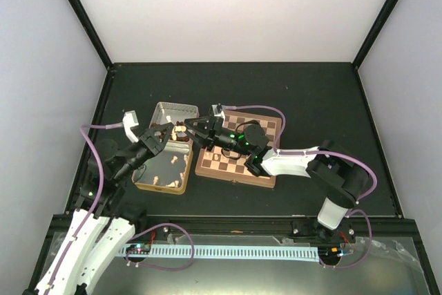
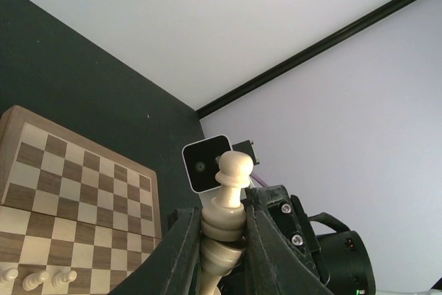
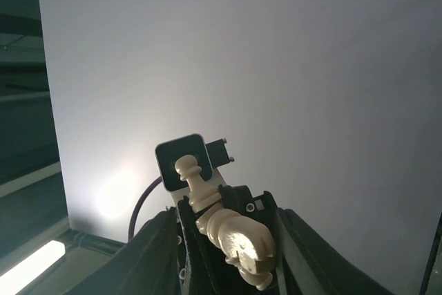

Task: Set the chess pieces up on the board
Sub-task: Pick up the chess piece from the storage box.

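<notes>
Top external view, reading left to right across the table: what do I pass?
metal tin → chessboard → right arm's base

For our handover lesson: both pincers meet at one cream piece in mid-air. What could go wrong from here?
1. The left pincer clamps the piece; whether the right pincer grips yet is unclear, so an early release may drop it.
2. It lies slanted between the right fingers, so it might land crooked on the board and topple.
</notes>
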Motion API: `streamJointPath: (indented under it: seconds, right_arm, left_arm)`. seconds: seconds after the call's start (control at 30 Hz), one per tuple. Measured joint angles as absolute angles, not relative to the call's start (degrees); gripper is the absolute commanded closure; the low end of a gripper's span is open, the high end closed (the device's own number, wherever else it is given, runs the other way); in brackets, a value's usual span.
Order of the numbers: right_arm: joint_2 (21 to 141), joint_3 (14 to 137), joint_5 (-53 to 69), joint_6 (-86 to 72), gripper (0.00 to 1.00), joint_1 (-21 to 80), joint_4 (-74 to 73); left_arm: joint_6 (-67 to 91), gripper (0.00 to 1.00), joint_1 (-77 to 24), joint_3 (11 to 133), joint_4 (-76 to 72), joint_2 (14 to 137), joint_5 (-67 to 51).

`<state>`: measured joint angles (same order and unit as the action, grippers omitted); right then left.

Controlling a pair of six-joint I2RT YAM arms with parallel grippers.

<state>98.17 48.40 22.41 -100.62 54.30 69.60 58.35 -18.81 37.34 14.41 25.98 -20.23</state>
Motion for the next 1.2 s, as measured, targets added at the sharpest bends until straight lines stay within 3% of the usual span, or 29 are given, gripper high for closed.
streamJointPath:
  seconds: [0.2,0.47,0.53,0.6,0.73,0.8,0.93,1.2]
  right_arm:
    - [97.8,48.4,23.2,-100.4,0.71,54.3,69.9]
    - [95.4,48.4,23.6,-98.2,0.93,54.3,68.9]
    - [94.8,48.4,23.6,-97.5,0.94,54.3,67.7]
    - [94.5,48.4,23.8,-96.9,0.87,54.3,66.0]
    - [93.8,48.4,24.2,-94.9,0.63,54.3,62.2]
    - [93.3,48.4,24.3,-93.8,0.57,54.3,60.4]
    - [92.2,48.4,24.4,-92.1,0.56,54.3,59.4]
    - [91.0,48.1,24.6,-89.8,0.64,54.3,57.6]
  left_arm:
    - [58.7,0.97,-18.8,37.2,13.6,26.4,-20.4]
    - [58.9,0.97,-18.8,36.9,13.3,26.4,-20.6]
    - [59.0,0.97,-18.8,36.9,13.2,26.4,-20.6]
    - [59.0,0.97,-18.8,36.7,13.1,26.4,-20.6]
    - [59.1,0.97,-18.8,36.2,13.2,26.4,-20.6]
    - [59.2,0.97,-18.8,36.2,13.2,26.4,-20.6]
    - [59.5,0.97,-18.8,36.2,13.2,26.4,-20.6]
    - [59.9,0.97,-18.8,36.2,13.1,27.0,-20.6]
